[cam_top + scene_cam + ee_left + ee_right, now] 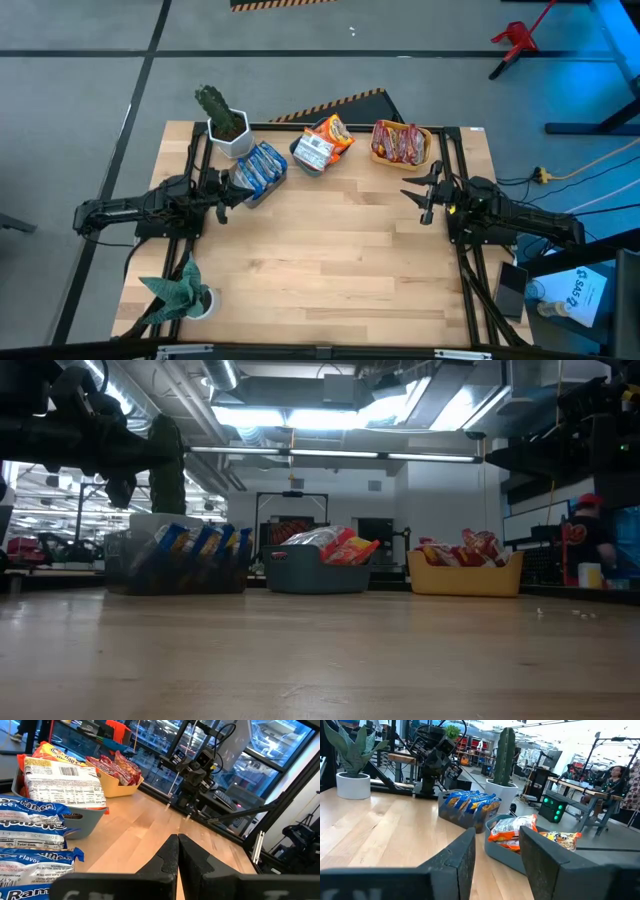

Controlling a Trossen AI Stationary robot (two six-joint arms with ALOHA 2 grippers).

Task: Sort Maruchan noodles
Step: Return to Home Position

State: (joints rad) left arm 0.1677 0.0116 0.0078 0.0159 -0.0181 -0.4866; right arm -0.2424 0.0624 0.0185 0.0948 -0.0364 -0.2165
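Left pincer point(177, 845) is closed and empty, right pincer point(497, 840) gapes empty, both clear of the noodles point(262, 168).

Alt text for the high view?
Wooden table from above: along the far edge, a dark bin of blue packets, a teal bin of orange and silver packets, a yellow bin of red packets. Left claw and right claw hang beside them, empty.

Both arms point(140, 212) are black and jointed (fingers point(455, 860) dark, wedge-shaped).

Noodle packs point(262, 168) fill three bins point(318, 577) ranged far back on the table point(330, 260).
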